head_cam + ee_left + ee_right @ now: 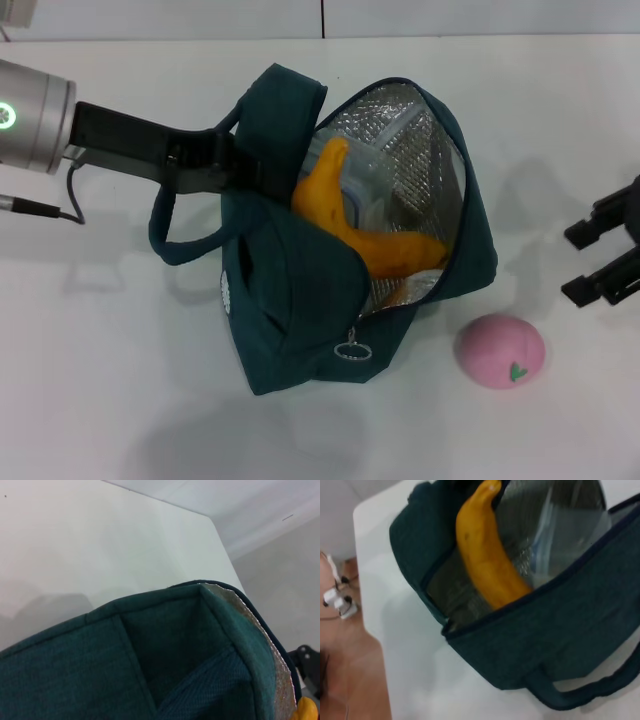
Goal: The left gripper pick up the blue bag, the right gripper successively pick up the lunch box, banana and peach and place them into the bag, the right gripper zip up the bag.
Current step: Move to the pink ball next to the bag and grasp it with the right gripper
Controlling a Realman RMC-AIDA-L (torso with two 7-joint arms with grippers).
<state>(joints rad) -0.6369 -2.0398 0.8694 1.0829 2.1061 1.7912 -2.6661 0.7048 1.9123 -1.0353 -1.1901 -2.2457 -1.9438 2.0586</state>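
Note:
The blue bag [290, 300] lies open on the white table, its silver lining showing. My left gripper [248, 170] is shut on the bag's rim at its left side, near the handle. A clear lunch box [390, 160] and a yellow banana [375, 245] are inside the bag. The pink peach [500, 350] sits on the table to the right of the bag's lower corner. My right gripper [588, 258] is open and empty at the right edge, up and to the right of the peach. The right wrist view shows the banana [485, 555], the lunch box [555, 555] and the bag [570, 630]. The left wrist view shows the bag's fabric [100, 670].
The bag's zipper pull ring [352, 350] hangs at its front edge. A loose carry handle [175, 245] loops out to the bag's left. The white table [100, 380] ends at a far edge along the top of the head view.

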